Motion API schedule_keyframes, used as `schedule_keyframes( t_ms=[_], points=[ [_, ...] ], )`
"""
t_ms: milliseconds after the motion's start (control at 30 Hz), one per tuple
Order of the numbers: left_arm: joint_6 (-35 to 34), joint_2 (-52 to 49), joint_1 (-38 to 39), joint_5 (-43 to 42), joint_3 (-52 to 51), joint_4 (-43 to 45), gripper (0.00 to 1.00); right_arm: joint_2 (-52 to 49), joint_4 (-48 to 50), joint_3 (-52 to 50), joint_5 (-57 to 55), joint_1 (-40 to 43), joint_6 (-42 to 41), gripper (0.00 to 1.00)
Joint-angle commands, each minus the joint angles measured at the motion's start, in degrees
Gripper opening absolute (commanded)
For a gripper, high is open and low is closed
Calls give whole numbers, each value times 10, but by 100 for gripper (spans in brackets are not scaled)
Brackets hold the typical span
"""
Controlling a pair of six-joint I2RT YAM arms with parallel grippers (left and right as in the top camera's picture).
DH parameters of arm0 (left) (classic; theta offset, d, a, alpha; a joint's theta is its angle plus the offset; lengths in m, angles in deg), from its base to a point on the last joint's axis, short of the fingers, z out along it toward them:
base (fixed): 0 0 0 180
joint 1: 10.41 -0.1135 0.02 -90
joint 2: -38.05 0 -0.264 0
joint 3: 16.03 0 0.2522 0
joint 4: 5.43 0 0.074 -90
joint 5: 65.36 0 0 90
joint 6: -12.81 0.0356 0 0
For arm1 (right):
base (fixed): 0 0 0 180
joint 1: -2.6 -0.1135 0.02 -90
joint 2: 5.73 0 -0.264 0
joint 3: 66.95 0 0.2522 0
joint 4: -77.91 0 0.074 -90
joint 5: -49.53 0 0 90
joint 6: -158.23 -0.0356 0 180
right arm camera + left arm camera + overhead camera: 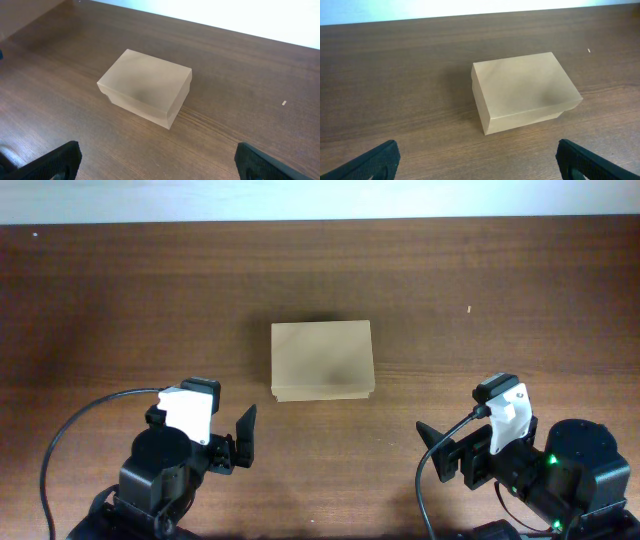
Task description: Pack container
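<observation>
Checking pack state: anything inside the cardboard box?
Cannot tell: the container is closed, so its inside is hidden. Nothing sits on top of it. It rests on the table.

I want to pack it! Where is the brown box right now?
In the overhead view the container sits closed near the middle of the table, ahead of and between the open left gripper and right gripper, touching neither.

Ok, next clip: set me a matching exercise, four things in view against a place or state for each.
Things:
1 container
2 left pincer
3 right pincer
4 white speck

Places or states:
A open, at the near right
B lid shut, in the middle
C tiny, lying alone to the right of the container and further back
D open, at the near left

Pairs: 1-B, 2-D, 3-A, 4-C
</observation>
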Motion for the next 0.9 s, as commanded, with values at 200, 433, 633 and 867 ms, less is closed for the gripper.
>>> schedule_keyframes(
  t_ms=[200, 433, 633, 867],
  points=[
    [10, 7, -14, 14, 2, -9, 100, 2, 1, 8, -9, -2, -3, 99],
    [12, 45, -150, -33, -32, 30, 100, 2, 1, 8, -9, -2, -3, 99],
    [128, 105, -225, -141, -149, 161, 100, 2, 1, 8, -9, -2, -3, 99],
    [134, 176, -236, -143, -269, 212, 100, 2, 1, 8, -9, -2, -3, 99]
  ],
)
